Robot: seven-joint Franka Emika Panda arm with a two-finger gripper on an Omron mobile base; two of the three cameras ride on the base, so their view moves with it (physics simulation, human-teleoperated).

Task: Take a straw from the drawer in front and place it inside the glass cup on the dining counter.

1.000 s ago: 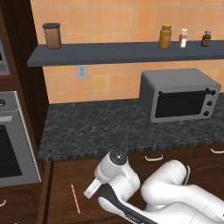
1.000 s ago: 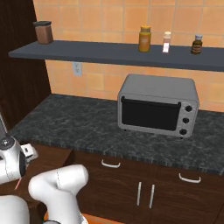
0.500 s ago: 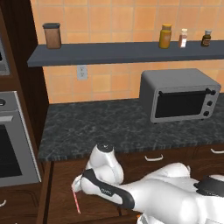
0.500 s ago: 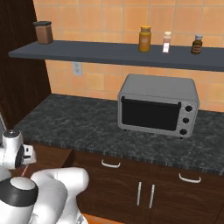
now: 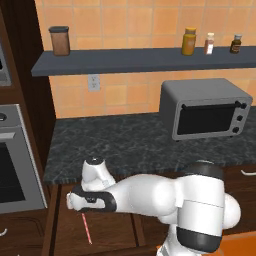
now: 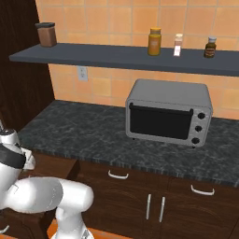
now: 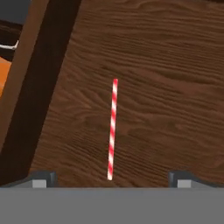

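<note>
At the left of my hand view runs the drawer (image 7: 39, 83) wall; right of it, on the wooden floor, lies the straw (image 7: 112, 129), flat, its long axis running straight away from my gripper (image 7: 111, 178). My fingertips (image 7: 43, 179) stand apart, empty, straddling the straw's near end. I judge a straight descent should bracket it.
</note>
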